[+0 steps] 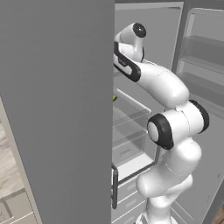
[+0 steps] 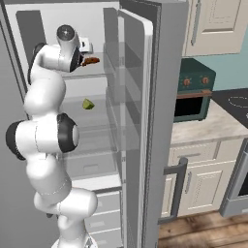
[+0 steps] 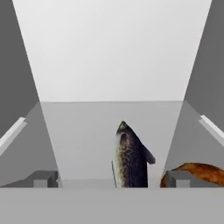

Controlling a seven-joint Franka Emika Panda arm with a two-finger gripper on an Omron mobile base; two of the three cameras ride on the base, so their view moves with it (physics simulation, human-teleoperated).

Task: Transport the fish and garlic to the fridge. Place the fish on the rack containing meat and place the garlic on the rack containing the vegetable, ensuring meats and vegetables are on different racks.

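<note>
Dark-grey and silver, the fish point(image 3: 130, 159) is seen lying on the rack containing meat point(image 3: 87, 140) inside the fridge point(image 2: 140, 97); it sits between the spread fingers point(image 3: 41, 179) of the claw point(image 3: 111, 181), which is wide open and grips nothing; the reddish-brown meat point(image 3: 199, 171) lies just right of the fish; one shelf lower, the yellow-green vegetable point(image 2: 87, 103) rests.

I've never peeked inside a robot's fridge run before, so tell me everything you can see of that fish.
The fish is small and slim, dark grey-brown and speckled with a paler silvery side and a dark fin on one flank. In the hand view it lies on the pale shelf inside the fridge, lengthwise between the open jaws, neither fingertip on it. The reddish-brown meat lies beside it; whether they touch is unclear.
</note>
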